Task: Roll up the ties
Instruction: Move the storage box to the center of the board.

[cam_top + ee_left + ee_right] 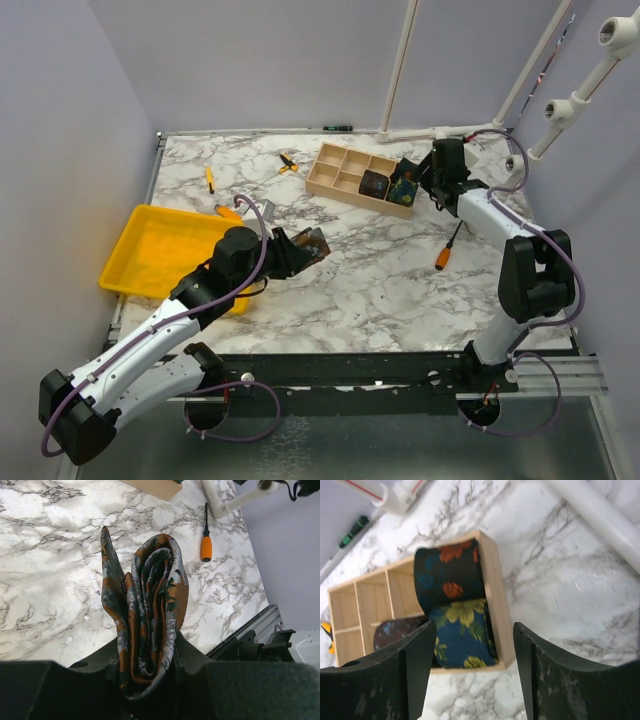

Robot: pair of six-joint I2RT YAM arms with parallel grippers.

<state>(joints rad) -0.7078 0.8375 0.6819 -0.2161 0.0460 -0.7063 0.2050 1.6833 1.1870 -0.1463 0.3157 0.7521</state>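
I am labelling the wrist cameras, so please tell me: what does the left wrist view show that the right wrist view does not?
Only left wrist: the left gripper shut on a rolled rust-brown tie, and an orange-handled screwdriver lying beyond it.
Only right wrist: the open right gripper over two dark floral tie rolls in two end compartments.
Both: the marble table, a white pipe and the wooden tray, only a corner of it in the left view.
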